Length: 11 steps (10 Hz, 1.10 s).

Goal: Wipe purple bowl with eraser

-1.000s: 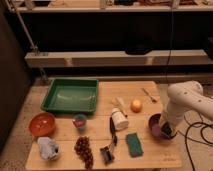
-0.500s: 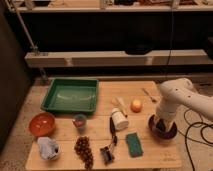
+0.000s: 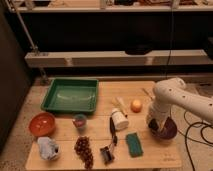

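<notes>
End effector (image 3: 158, 127) low inside purple bowl (image 3: 171, 133), bowl directly beneath it on table (image 3: 120, 90); posture suits pressing eraser onto bowl's inner surface. Eraser itself not visible; grip state: cannot tell

"Where is the gripper (image 3: 159, 128) hanging?"

"It is reaching down into the purple bowl (image 3: 170, 134), with the white arm (image 3: 176, 97) bending over it."

"What is lying nearest the gripper?"

"An orange ball (image 3: 136, 105) is sitting just up and left of it, and a green sponge (image 3: 133, 144) is lying near, down and left."

"And farther off?"

"A white bottle (image 3: 119, 120) is resting farther left. A green tray (image 3: 70, 95) and an orange-red bowl (image 3: 42, 124) are sitting well apart from it, far left."
</notes>
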Available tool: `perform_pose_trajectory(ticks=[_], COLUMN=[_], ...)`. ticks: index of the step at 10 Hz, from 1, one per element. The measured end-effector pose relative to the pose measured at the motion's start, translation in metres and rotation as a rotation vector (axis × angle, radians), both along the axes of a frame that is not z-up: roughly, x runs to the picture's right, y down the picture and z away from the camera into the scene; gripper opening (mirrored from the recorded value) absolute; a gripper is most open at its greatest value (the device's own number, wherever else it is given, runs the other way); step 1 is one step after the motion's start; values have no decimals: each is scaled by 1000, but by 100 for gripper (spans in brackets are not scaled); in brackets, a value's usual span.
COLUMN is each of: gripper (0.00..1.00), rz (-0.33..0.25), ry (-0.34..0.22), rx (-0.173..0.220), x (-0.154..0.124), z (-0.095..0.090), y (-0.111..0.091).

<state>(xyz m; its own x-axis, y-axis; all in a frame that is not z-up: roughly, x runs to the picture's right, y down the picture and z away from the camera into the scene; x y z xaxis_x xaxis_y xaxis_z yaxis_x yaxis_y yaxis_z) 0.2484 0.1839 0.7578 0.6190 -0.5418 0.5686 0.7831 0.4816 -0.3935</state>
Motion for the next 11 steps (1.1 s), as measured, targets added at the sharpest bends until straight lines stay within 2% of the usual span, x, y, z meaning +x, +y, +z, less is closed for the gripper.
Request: perform_pose_trajectory(ticks=[2,4,7,11], gripper=[0,0,0,0], rz=[-3,7,36,53], ry=[-30,-42,-21,38], rx=[-11,-19,-8,12], x=[-4,5,33,68], z=[-12,-30,-42,-40], y=[16,34,33,26])
